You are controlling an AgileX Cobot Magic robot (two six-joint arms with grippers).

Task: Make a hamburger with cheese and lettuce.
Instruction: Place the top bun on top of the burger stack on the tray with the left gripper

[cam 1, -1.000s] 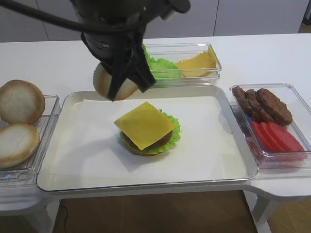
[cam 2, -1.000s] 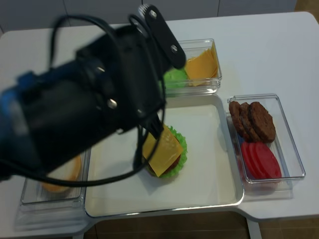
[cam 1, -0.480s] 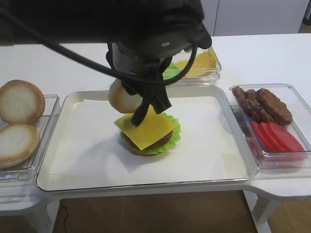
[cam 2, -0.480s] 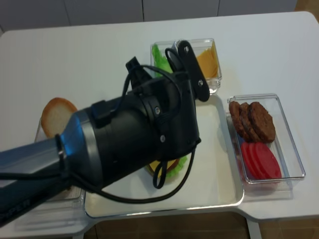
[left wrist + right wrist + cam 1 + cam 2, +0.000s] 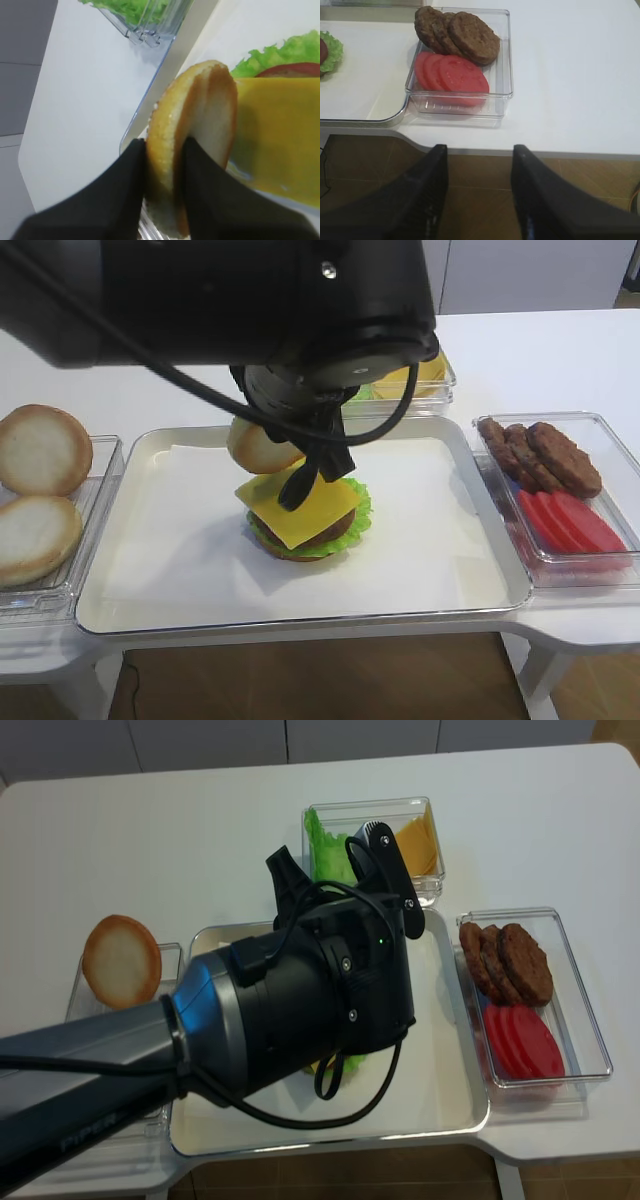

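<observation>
The hamburger [image 5: 303, 520] sits mid-tray on white paper, a square yellow cheese [image 5: 300, 505] lying on the brown patty with the lettuce [image 5: 357, 508] frilled around it. My left gripper [image 5: 162, 162] is shut on a golden bun half [image 5: 255, 445], held on edge just above the cheese's back-left corner [image 5: 275, 145]. Lettuce [image 5: 287, 50] shows beyond the bun. In the realsense view the left arm hides most of the hamburger. My right gripper [image 5: 479, 150] hangs open and empty, off the table's front edge, below the right box.
Two pale bun halves [image 5: 40, 450] lie in a clear box at the left. A right box [image 5: 506, 60] holds dark patties [image 5: 460, 32] and tomato slices [image 5: 452, 72]. Behind the metal tray [image 5: 130, 610], a box [image 5: 435, 890] has loose lettuce and cheese slices.
My left gripper has carried the bun half from the tray's back-left edge rightward and down, to just over the cheese's back-left corner. The right gripper's earlier position is not shown.
</observation>
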